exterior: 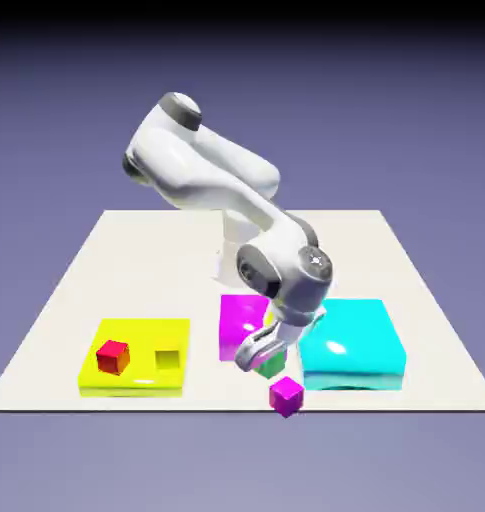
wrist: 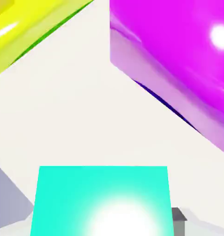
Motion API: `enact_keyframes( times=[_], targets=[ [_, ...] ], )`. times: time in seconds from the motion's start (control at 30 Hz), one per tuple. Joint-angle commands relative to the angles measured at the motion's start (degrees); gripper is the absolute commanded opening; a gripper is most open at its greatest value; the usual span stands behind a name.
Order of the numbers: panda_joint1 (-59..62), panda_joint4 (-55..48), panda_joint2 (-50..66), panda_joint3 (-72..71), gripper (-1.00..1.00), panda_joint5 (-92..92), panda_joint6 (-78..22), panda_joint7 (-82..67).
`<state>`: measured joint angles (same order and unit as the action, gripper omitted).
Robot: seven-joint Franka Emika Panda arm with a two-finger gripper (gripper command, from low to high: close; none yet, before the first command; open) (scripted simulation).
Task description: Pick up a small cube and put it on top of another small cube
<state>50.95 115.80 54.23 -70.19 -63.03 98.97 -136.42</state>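
Observation:
The small cube (exterior: pixel 272 368) is tiny and green, and my gripper (exterior: pixel 265 358) is shut on it low over the table, between the flat magenta block (exterior: pixel 238 322) and the cyan block (exterior: pixel 352 345). In the hand view the small cube (wrist: pixel 102 200) fills the bottom between the jaws of my gripper (wrist: pixel 103 230), and only the right fingertip (wrist: pixel 178 215) shows beside it. I cannot tell whether it is off the table. A small olive cube (exterior: pixel 167 360) and a small red cube (exterior: pixel 113 356) sit on the flat yellow block (exterior: pixel 136 380).
A small magenta cube (exterior: pixel 286 396) lies on the white table (exterior: pixel 136 260) near its front edge, just in front of my gripper. In the hand view the yellow block (wrist: pixel 21 27) is at upper left and the magenta block (wrist: pixel 178 60) at upper right.

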Motion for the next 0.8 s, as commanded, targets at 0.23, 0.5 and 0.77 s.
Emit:
enact_keyframes(
  times=[0.23, 0.5, 0.77],
  targets=[
    [-6.9, 0.4, -7.4, 2.7, -1.00, -1.5, 3.4, -20.0],
    [-13.9, 1.0, -11.9, 10.3, -1.00, -2.1, 9.5, -29.5],
    [-18.6, 1.6, -13.2, 18.4, 1.00, -1.7, 15.5, -29.4]
  ],
)
